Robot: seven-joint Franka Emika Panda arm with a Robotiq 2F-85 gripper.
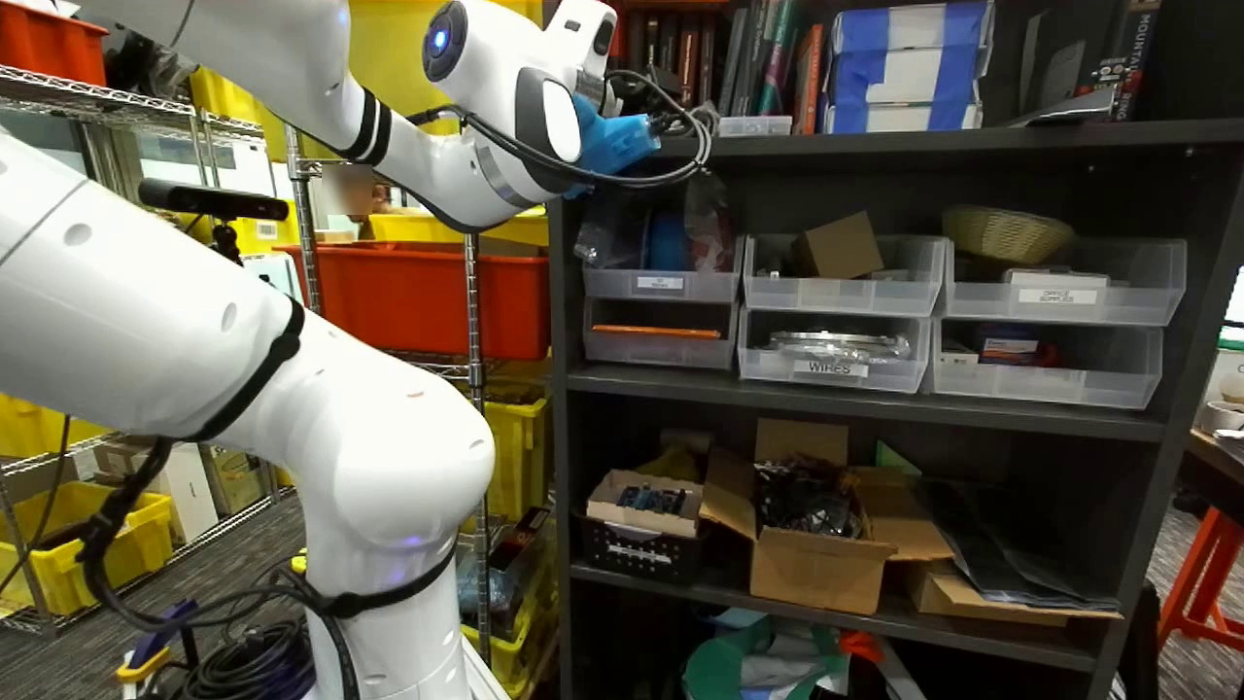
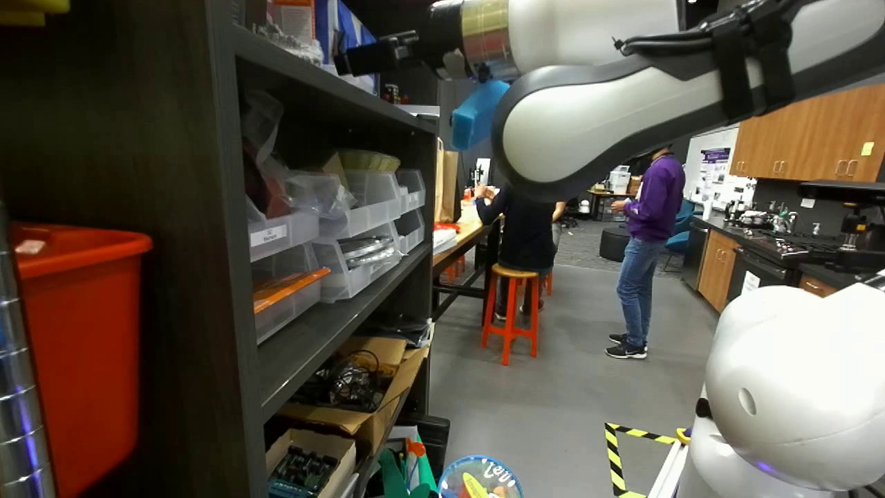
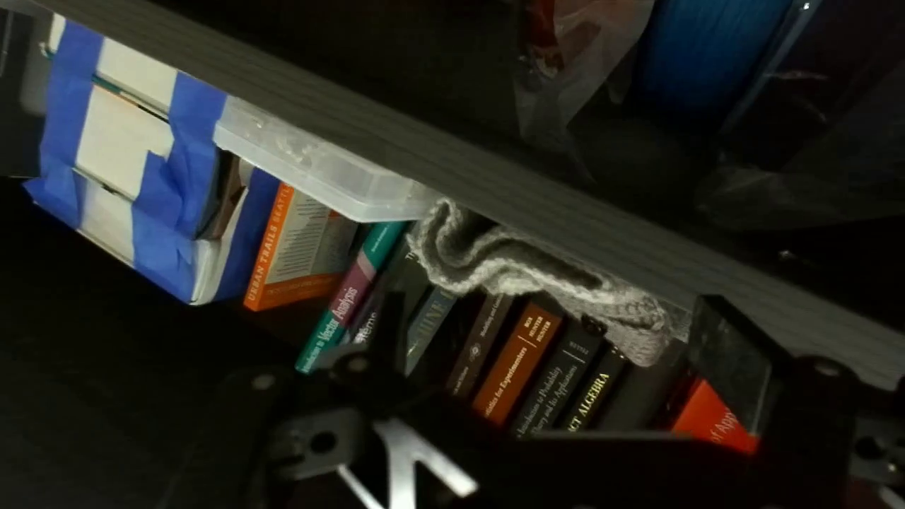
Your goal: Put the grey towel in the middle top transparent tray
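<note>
The grey towel (image 3: 611, 300) lies crumpled on the top shelf's edge, in front of the books, in the wrist view. It also shows in an exterior view (image 2: 294, 45), left of the gripper. My gripper (image 3: 555, 311) is open and empty, with its fingers spread on either side of the towel's area. In an exterior view the gripper (image 2: 346, 62) points at the top shelf, close to the towel and apart from it. The middle top transparent tray (image 1: 846, 295) holds a piece of cardboard. It also shows in an exterior view (image 2: 373, 220).
The shelf board (image 1: 933, 144) lies between the books and the trays. A left tray (image 1: 661, 284) holds a blue spool and plastic bags; a right tray (image 1: 1064, 303) holds a basket (image 1: 1008, 233). A small clear box (image 3: 325, 166) and blue-taped boxes (image 3: 127, 162) stand beside the books.
</note>
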